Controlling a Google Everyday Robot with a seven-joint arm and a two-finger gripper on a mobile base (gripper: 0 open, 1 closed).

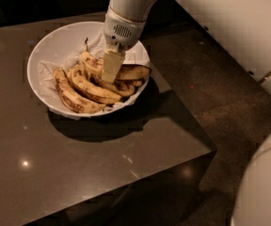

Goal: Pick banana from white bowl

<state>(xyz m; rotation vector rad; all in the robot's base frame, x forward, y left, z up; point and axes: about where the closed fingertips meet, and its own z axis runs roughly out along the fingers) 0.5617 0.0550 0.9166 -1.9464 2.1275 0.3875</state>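
Note:
The white bowl (37,55), wide and lined with crumpled white paper, stands on the dark table at the back left. Several brown-mottled bananas lie in it. The plump banana (134,72) with a blackened blunt tip lies at the right side of the pile, pointing right. My gripper (111,69) reaches straight down into the bowl from above. It grips the plump banana around its middle. Its cream tip hides the middle of the pile.
Two slimmer curved bananas (76,98) lie at the front left of the bowl. The dark glossy table (79,164) ends at a corner at the right front (214,149); floor lies beyond. My white arm (229,22) crosses the upper right, my body (262,187) the lower right.

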